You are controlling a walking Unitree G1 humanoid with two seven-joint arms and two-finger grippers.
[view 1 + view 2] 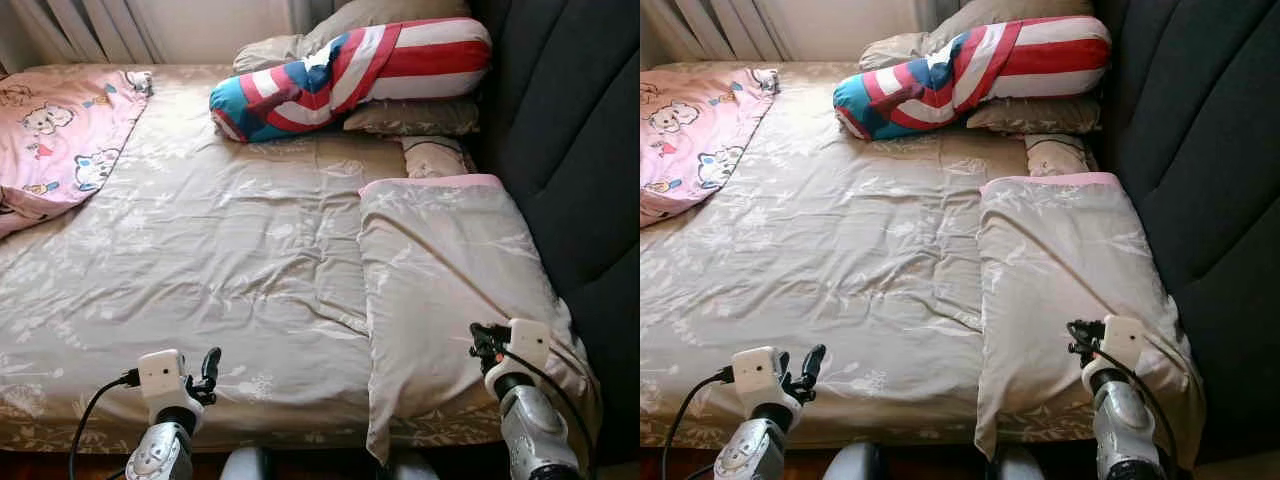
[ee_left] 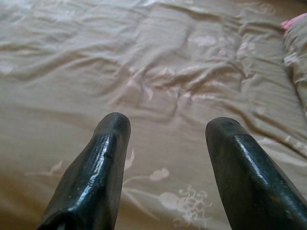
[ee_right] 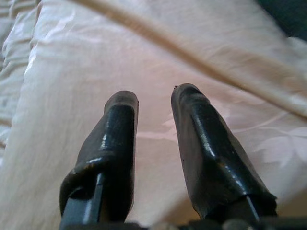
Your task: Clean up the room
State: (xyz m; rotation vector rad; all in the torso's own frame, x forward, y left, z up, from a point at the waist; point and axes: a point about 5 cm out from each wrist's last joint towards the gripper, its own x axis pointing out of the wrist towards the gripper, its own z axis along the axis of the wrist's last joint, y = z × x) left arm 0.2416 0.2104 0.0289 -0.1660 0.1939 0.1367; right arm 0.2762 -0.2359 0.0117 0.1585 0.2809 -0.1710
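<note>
Standing at the near edge of the bed [image 1: 200, 250], with the folded beige blanket [image 1: 440, 280] lying on its right side against the dark headboard [image 1: 570, 150] and drooping over the near edge. Right gripper [image 3: 153, 103] poised just above that blanket, fingers a little apart and gripping nothing — left gripper [image 2: 165, 129] spread wide over the bare sheet, also empty. Best, probably, to pinch a firm fold near the hanging corner, lift before pulling so the sheet underneath stays smooth — and keep clear of the striped bolster [image 1: 350, 70] and pink cartoon blanket [image 1: 60, 130].
</note>
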